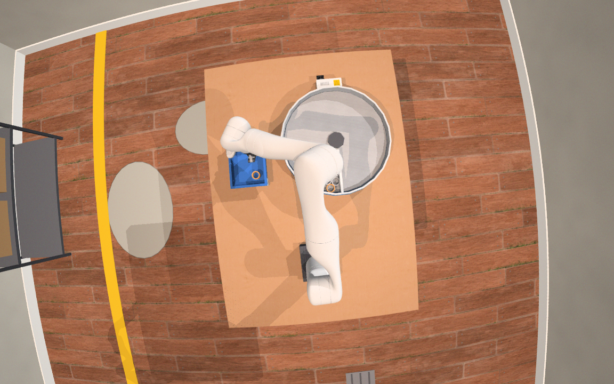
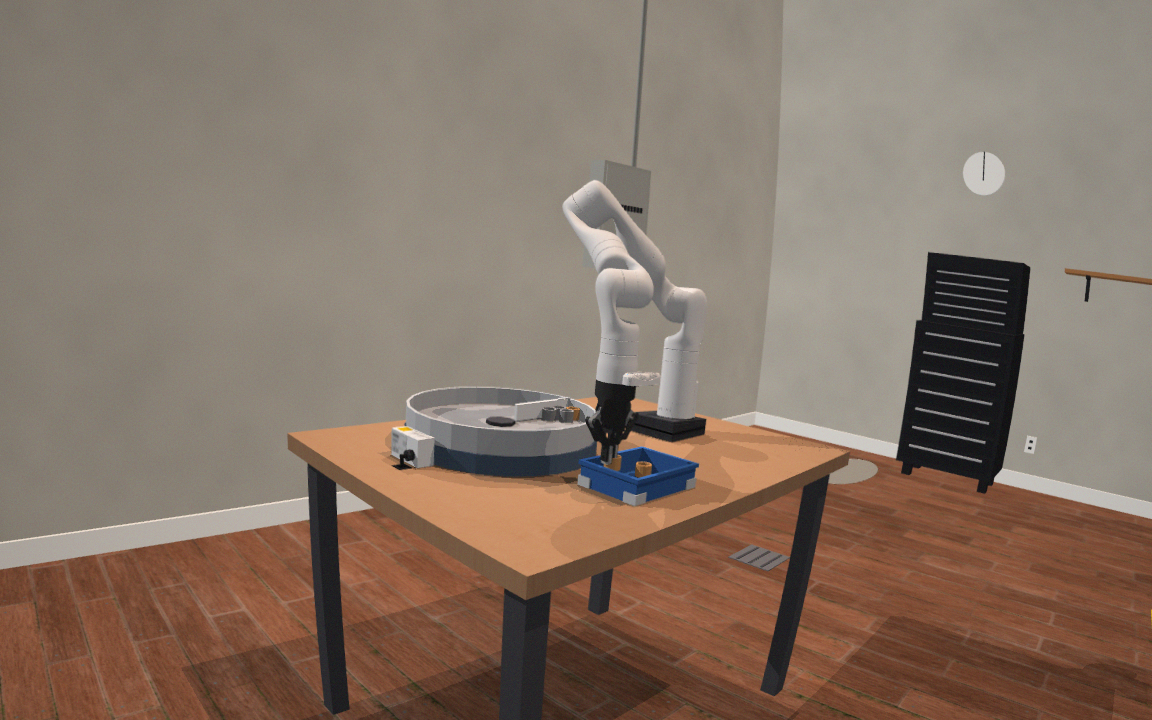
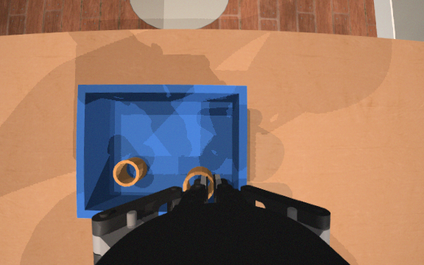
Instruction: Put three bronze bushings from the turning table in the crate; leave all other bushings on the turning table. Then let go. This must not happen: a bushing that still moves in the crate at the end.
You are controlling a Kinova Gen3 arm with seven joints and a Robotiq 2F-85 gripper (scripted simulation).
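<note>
One loose bushing [image 1: 256, 175] [image 2: 644, 468] [image 3: 126, 173] stands beside the gripper's [image 1: 251, 158] [image 2: 608, 458] [image 3: 210, 184] bushing [image 2: 616, 462] [image 3: 199, 171].

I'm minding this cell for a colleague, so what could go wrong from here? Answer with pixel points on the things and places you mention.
The black claw [image 2: 609, 458] [image 3: 210, 182] grips one bronze ring-shaped bushing [image 2: 615, 462] [image 3: 199, 172] by its wall, so it might swivel or tip on release. It hangs near the blue plastic crate's [image 1: 248, 185] [image 2: 662, 484] [image 3: 162, 88] side and could catch it. Careless sideways travel might knock the other bronze bushing [image 1: 256, 175] [image 2: 643, 468] [image 3: 137, 172].
</note>
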